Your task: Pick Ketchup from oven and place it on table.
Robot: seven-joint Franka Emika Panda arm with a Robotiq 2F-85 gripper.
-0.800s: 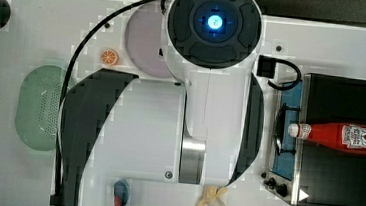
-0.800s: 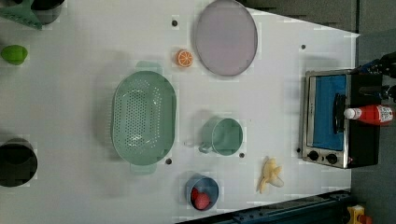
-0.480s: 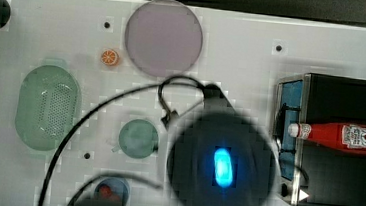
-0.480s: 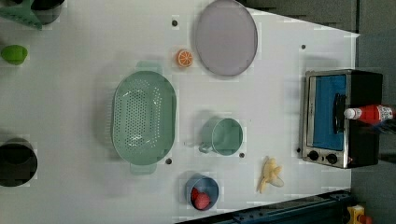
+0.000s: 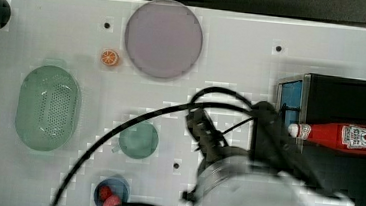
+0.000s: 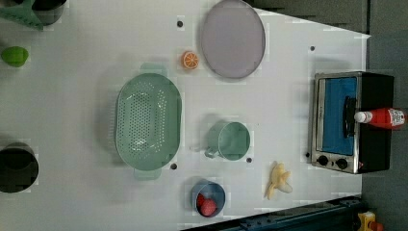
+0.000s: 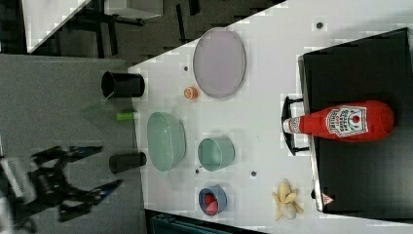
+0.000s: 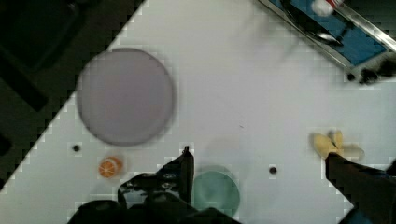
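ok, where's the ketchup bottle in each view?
Top view: Ketchup lying on the oven, right side.
Left view: Ketchup at right edge, on oven top.
Right view: Ketchup large, on oven top.
Wrist view: its white cap at the frame edge.
Shared landmark: the oven.

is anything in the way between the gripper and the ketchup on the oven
Nothing visible. The ketchup lies on its side on the oven top, bare around it. The open gripper hangs over the table near the cup.
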